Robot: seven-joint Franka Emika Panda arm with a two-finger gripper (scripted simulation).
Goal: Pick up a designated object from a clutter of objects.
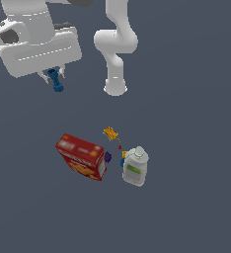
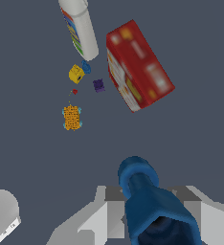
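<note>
My gripper point(image 1: 54, 77) is raised high at the exterior view's upper left and is shut on the dark blue bolt-like piece point(image 1: 55, 81), which hangs down from between the fingers. In the wrist view the same blue piece point(image 2: 147, 198) fills the space between the fingers, its knobby end pointing away from the camera. Far below lies the clutter: a red cracker box point(image 1: 81, 157), a white bottle with a green label point(image 1: 135, 167), a small purple piece point(image 1: 107, 157) and an orange-yellow checkered piece point(image 1: 110, 133).
The arm's white base point(image 1: 115, 86) stands behind the clutter. A tiny red piece point(image 1: 120, 147) and a small yellow and blue piece point(image 2: 77, 73) lie by the bottle point(image 2: 79, 28). The cracker box point(image 2: 138, 64), purple piece point(image 2: 98, 85) and checkered piece point(image 2: 72, 117) show in the wrist view.
</note>
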